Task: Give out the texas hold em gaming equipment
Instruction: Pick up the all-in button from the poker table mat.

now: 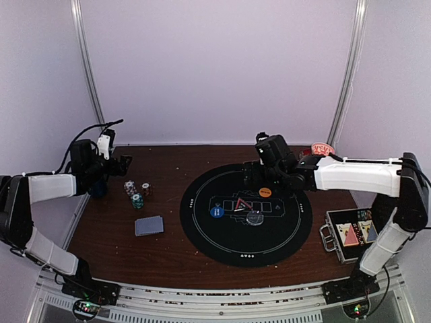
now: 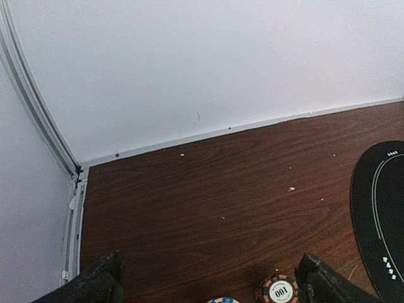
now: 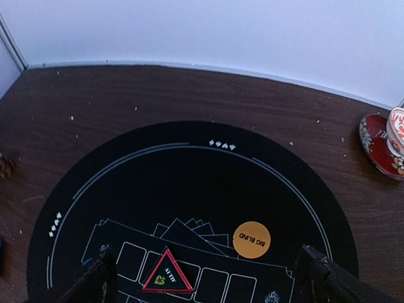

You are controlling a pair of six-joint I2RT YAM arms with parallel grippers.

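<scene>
While our left end effector point(image 2: 208, 270) and right end effector point(image 3: 207, 260) gape empty, we see the open metal case point(image 1: 330, 233) holding a red and a blue triangular marker.

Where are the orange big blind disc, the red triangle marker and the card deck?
orange big blind disc point(image 3: 251, 240): right wrist view, centre of its printed face.
red triangle marker point(image 3: 166, 276): right wrist view, its middle.
card deck point(image 1: 149, 225): top view, middle of the top card's back.

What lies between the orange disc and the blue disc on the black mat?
The red triangle marker lies between the orange disc and the blue disc. The top external view shows this.
</scene>
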